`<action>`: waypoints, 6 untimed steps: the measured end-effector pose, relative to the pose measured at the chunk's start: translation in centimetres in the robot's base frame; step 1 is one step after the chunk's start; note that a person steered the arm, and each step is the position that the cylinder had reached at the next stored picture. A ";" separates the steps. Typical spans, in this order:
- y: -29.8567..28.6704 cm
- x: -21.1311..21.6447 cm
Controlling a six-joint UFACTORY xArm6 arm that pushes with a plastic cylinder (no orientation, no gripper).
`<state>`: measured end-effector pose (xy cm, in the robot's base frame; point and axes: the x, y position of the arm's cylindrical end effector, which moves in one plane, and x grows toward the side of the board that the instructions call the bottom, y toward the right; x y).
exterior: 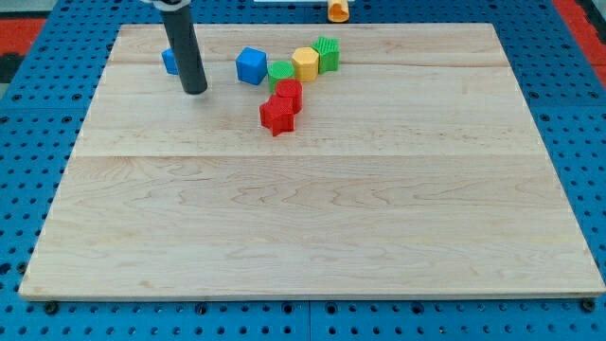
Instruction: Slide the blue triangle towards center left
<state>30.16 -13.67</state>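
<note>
The blue triangle lies near the view's top left of the wooden board, mostly hidden behind my rod. My tip rests on the board just below and to the right of it, touching or nearly touching it. A blue cube sits to the right of the tip.
A cluster lies at top centre: a green block, a yellow block, a second green block, a red block and a red star-like block. An orange object sits beyond the board's top edge.
</note>
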 end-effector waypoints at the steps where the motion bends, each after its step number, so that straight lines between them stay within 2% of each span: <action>1: 2.0 -6.7; 2: -0.4 -6.2; 3: -3.1 0.4; 5: -4.7 -4.6; 6: -6.5 -0.9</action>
